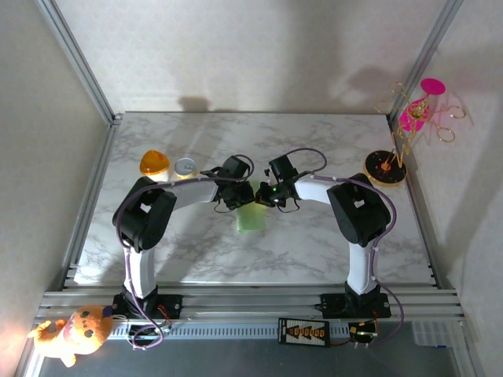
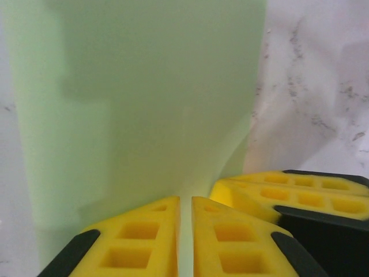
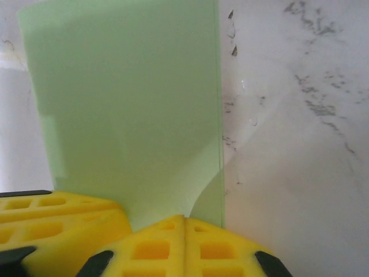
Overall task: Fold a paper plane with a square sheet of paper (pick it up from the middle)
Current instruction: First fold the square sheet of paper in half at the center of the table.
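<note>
Pale green and plain, the square sheet of paper (image 1: 251,219) lies at the middle of the marble table (image 1: 330,251), well apart from the orange-lidded cup (image 1: 155,163) toward the far left corner. The left gripper (image 2: 185,236) is clenched on the middle of the sheet, the paper curving up between its yellow fingers (image 2: 144,242). Just beside it, the right gripper (image 3: 184,245) is pinched closed at the sheet's middle too, the two meeting over the sheet.
</note>
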Available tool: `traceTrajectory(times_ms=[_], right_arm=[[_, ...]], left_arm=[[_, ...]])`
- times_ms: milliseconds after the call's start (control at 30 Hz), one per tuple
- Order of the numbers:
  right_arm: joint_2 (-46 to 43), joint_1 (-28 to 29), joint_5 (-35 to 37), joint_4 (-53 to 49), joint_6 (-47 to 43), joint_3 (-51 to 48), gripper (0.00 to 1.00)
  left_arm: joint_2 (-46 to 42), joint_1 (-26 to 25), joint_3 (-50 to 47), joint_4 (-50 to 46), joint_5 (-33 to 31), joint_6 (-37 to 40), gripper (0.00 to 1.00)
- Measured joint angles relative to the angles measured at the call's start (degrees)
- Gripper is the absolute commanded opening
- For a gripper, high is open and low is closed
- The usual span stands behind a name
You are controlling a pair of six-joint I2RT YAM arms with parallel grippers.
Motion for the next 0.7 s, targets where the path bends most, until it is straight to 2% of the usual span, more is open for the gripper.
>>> traceTrajectory(times_ms=[433, 700], right_arm=[[0.02, 0.39, 1.88, -0.70, -0.70, 0.20, 0.05], [-0.02, 0.76, 3.10, -0.70, -1.90, -0.04, 0.05]], left_arm=[[0.70, 0.52, -1.01, 0.66, -0.48, 1.33, 0.15], [-1.68, 4.15, -7.26, 7.69, 6.93, 4.31, 0.18]])
